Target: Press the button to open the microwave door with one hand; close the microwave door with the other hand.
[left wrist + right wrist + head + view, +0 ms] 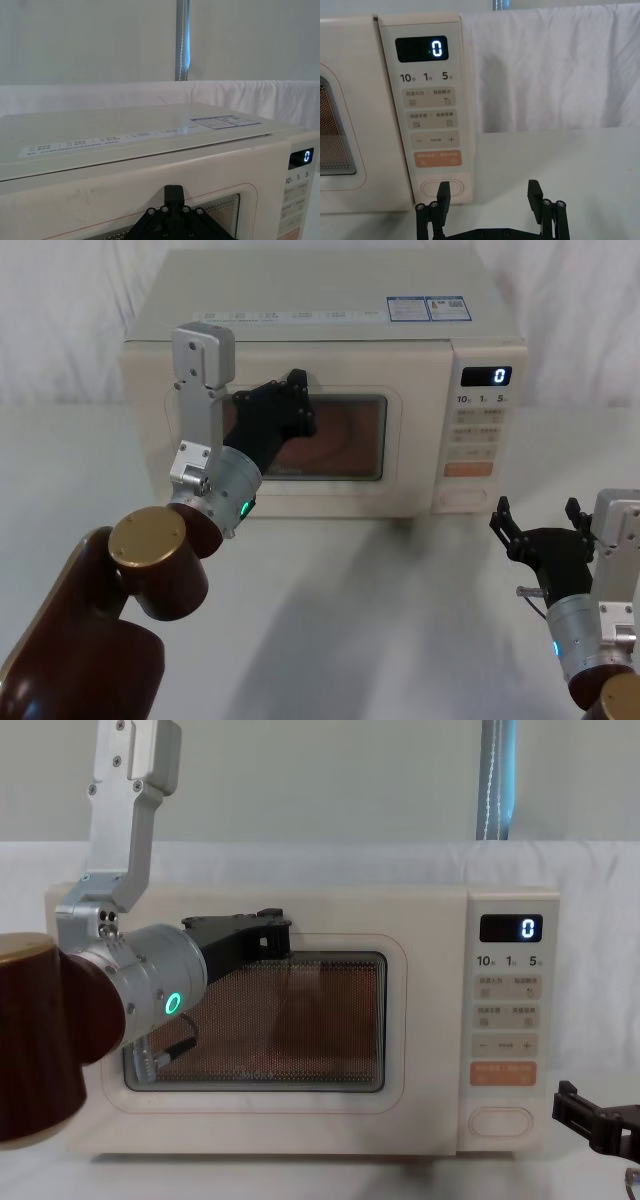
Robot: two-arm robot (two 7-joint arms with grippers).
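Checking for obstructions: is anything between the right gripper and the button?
No. In the right wrist view, the open right gripper faces the button across bare air.

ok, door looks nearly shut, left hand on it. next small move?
Probably push the microwave door the last bit shut with the left hand: the door still stands slightly out from the control panel, so the closing doesn't look done. The right hand waits open, short of the button.

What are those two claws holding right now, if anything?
Nothing. The left gripper is up against the microwave door, not clamped on it. The right gripper hangs open in front of the button, apart from it.
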